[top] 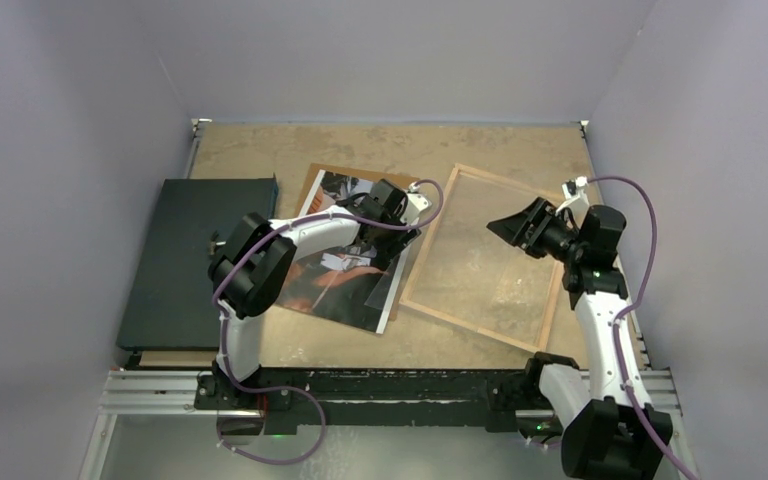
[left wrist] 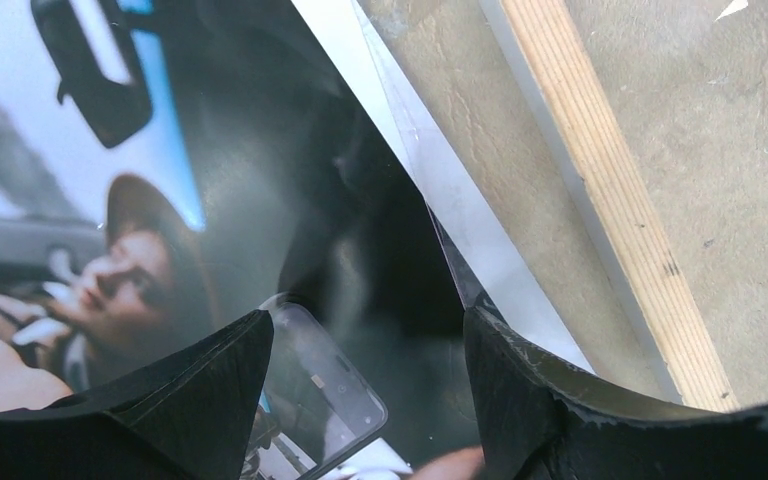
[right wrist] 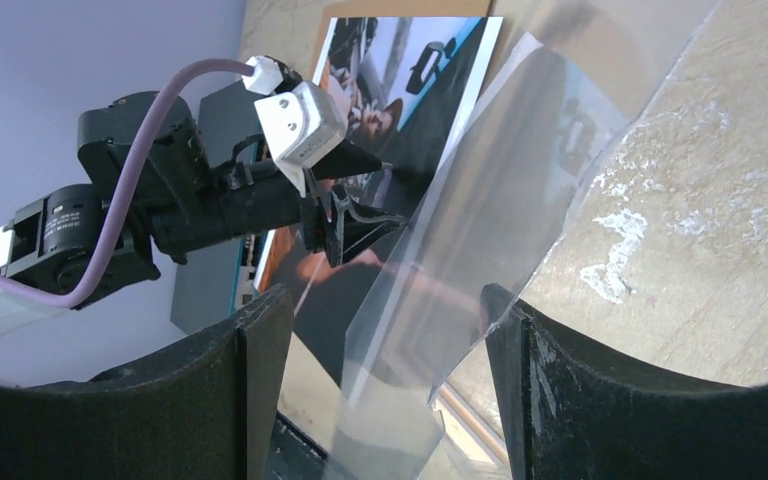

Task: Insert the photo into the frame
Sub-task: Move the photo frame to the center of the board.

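Both pairs of jaws stand well apart. The left gripper (left wrist: 365, 325) sits low over the photo (top: 338, 288), with the raised edge of a clear pane (right wrist: 480, 200) running between its fingers. The right gripper (right wrist: 385, 295) hangs empty above the frame (left wrist: 612, 200).

A scuffed tan table (top: 290, 150) carries everything, and pale lavender walls (top: 380, 50) close it in on three sides. The frame lies wood side up. Just left of it the photo lies flat on a brown backing board (top: 311, 179). Farther left of the frame, past the photo, lies a dark board (top: 190, 255).

Whether the pane touches either left finger cannot be made out. The left arm hides part of the photo.
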Robot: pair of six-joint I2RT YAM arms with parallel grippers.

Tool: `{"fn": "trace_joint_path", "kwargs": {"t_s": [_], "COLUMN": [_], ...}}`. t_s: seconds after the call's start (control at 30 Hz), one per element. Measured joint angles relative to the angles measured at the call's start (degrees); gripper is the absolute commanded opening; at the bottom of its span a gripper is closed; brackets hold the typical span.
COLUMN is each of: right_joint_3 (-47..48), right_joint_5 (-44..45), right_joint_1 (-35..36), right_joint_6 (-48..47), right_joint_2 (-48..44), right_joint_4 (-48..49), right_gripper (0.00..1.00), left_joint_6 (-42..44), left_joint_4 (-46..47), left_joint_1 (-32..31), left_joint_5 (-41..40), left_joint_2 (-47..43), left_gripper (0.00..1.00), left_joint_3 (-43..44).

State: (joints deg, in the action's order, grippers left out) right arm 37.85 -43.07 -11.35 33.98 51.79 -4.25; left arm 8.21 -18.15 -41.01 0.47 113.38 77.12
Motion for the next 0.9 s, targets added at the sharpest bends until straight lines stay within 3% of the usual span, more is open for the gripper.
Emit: {"fn": "trace_joint_path", "kwargs": {"t_s": [0.23, 0.43, 0.63, 0.9], "right_joint_3": [-2.3, -2.7, -1.7, 3.7], "right_joint_5": [0.2, 6.6, 15.2, 26.0], "right_joint_1": [0.5, 0.9, 0.9, 1.0], "right_joint_6": [0.5, 0.9, 2.2, 0.3], "right_joint_2": [-3.0, -2.7, 0.2, 2.8], "right_joint_4": [-0.3, -3.7, -7.0, -10.4], "right_gripper": [0.73, 0.41, 0.00, 0.00], "left_joint_6": [-0.7, -2.4, -3.1, -3.0], "left_joint_4": [-0.2, -0.9, -1.3, -2.4], "left_joint_1": [0.0, 0.0, 0.0, 0.0], "left_joint_5": [0.0, 1.0, 2.4, 2.7], "left_joint_2": [0.1, 0.4, 0.4, 0.4], "left_gripper": [0.66, 0.66, 0.67, 0.74], "left_joint_3": [0.0, 0.9, 1.9, 3.8]}}
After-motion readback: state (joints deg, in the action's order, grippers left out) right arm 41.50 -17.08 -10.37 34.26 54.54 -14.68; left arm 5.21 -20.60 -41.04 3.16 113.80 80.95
